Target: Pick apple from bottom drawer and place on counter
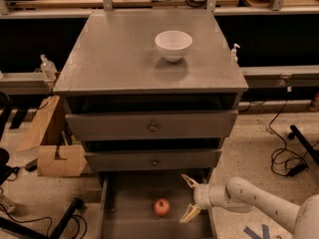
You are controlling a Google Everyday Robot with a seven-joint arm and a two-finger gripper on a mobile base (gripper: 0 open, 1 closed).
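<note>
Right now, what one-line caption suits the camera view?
Open pincer hangs beside the apple in the pulled-out bottom drawer; a white bowl sits on the counter.

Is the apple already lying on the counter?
No, the apple lies in the open bottom drawer, beside the open end effector, while the counter holds a white bowl.

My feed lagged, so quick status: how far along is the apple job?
Done: the bottom drawer is open, the apple lying inside. In hand: the gripper is open just right of the apple in view, not touching it. Left: grasp, lift, and set it on the counter, where a white bowl stands.
</note>
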